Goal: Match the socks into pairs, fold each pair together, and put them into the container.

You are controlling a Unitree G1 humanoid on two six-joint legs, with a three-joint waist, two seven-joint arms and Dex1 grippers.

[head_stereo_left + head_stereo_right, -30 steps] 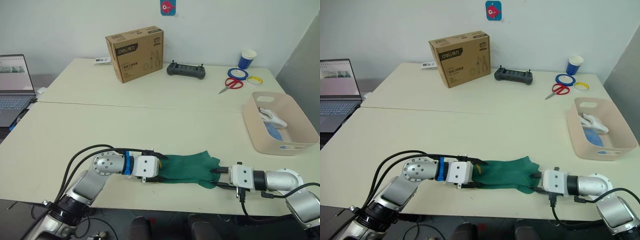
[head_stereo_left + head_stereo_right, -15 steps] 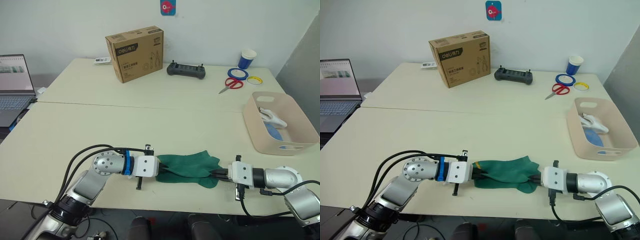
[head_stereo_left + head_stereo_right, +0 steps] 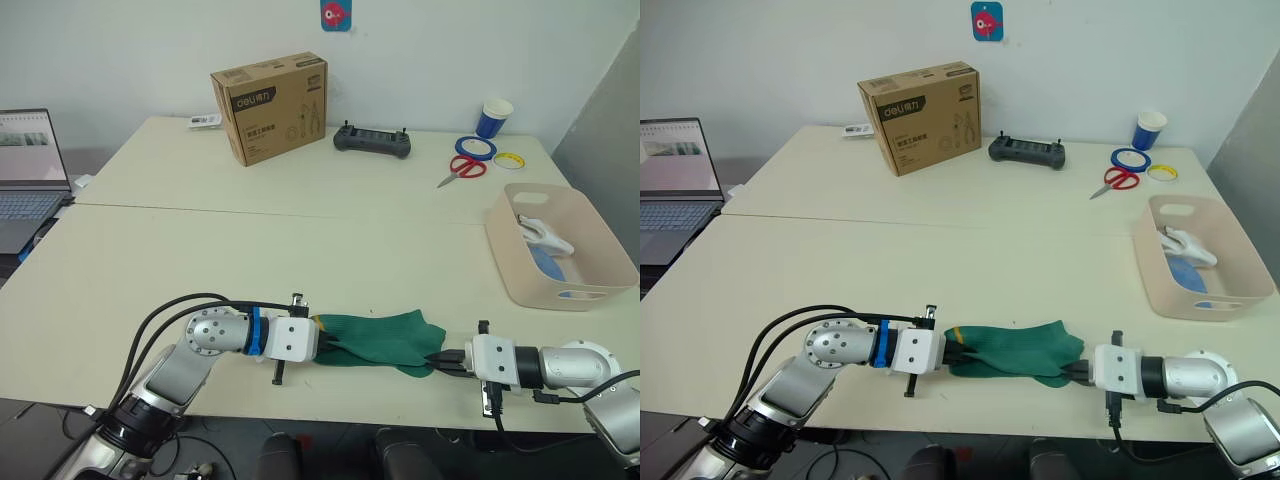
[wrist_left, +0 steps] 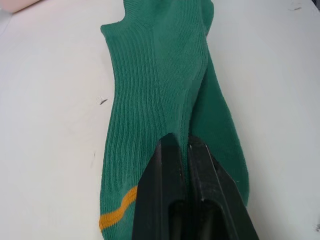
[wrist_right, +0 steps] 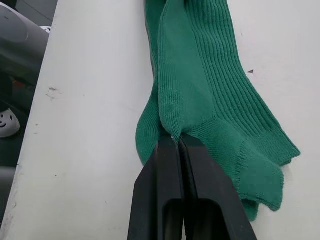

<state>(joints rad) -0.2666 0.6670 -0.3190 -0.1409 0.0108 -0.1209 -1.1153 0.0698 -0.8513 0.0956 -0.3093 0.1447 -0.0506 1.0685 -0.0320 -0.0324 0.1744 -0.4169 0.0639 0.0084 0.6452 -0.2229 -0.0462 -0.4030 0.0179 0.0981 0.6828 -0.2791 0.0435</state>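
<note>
Dark green socks (image 3: pixel 378 338) lie stacked and stretched flat near the table's front edge, a yellow mark (image 4: pixel 116 215) at one end. My left gripper (image 3: pixel 322 342) is shut on their left end, its fingers (image 4: pixel 172 165) pinching the fabric. My right gripper (image 3: pixel 440 361) is shut on their right end, its fingers (image 5: pixel 175 150) pinching a fold of the green cloth. The pale pink-beige container (image 3: pixel 597 257) stands at the right edge of the table. Inside it lie a white sock (image 3: pixel 542 234) and a light blue sock (image 3: pixel 549 262).
At the back of the table stand a brown cardboard box (image 3: pixel 270 106), a black controller (image 3: pixel 372 140), red scissors (image 3: pixel 460 168), tape rolls (image 3: pixel 474 147) and a blue cup (image 3: pixel 494 117). A laptop (image 3: pixel 26 175) sits at the far left.
Both grippers have closed on the ends of the green socks. My right gripper has stayed in about the same place, and the socks are stretched about as before.
</note>
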